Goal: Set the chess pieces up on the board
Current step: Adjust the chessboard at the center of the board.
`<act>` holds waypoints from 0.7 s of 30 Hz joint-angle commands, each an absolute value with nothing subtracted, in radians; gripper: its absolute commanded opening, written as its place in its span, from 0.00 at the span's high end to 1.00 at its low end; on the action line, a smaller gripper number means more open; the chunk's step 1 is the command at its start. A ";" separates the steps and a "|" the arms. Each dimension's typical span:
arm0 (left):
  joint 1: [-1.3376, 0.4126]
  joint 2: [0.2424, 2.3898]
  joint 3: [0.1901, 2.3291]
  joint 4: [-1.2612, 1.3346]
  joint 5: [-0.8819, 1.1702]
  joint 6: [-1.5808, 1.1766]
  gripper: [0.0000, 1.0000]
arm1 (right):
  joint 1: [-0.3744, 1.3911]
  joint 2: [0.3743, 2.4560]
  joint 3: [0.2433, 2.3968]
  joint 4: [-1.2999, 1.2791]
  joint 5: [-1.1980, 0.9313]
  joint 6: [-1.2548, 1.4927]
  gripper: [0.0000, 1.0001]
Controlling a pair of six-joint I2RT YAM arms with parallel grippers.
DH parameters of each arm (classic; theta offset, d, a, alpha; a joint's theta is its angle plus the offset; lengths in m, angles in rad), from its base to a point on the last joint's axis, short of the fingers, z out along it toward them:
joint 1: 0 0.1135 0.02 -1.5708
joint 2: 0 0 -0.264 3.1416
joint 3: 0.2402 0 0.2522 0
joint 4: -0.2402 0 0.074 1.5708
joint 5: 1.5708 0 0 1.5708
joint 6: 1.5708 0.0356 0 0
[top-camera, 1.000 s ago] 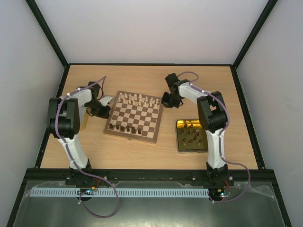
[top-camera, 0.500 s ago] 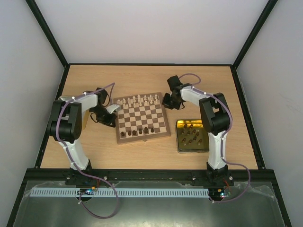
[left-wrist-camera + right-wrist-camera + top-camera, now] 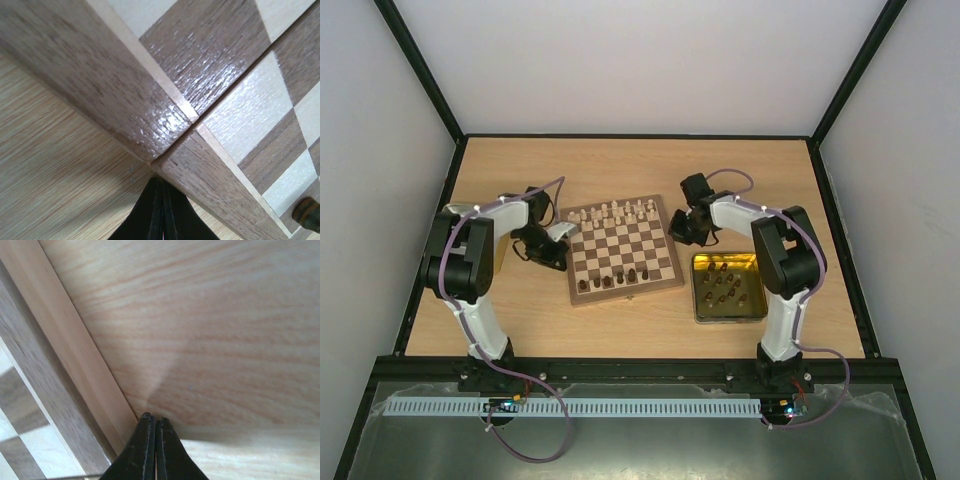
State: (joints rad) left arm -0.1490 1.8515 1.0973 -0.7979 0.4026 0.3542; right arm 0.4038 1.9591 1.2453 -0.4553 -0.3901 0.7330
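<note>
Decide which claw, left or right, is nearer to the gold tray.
Right. The right claw sits shut at the right edge of the board, just beyond the far-left corner of the tray; the left claw sits shut at the opposite edge, the whole board between.

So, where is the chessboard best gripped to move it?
The chessboard lies flat, with chess pieces crowding its far and near rows, so probably grip the brown border midway along its left or right side, coming in low from that side.
</note>
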 commanded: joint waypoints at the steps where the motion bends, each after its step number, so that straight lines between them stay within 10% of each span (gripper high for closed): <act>1: -0.166 1.857 1.057 -0.719 0.353 0.325 0.98 | 0.419 1.966 1.162 -0.551 -0.359 0.741 0.98; 21: -0.061 1.894 1.155 -0.722 0.297 0.287 0.98 | 0.289 2.323 1.730 -0.677 -0.324 0.715 0.98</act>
State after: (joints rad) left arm -0.0605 1.8572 1.1355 -0.7116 0.3122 0.2996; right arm 0.3195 2.2074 1.6405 -0.5777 -0.3679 0.7284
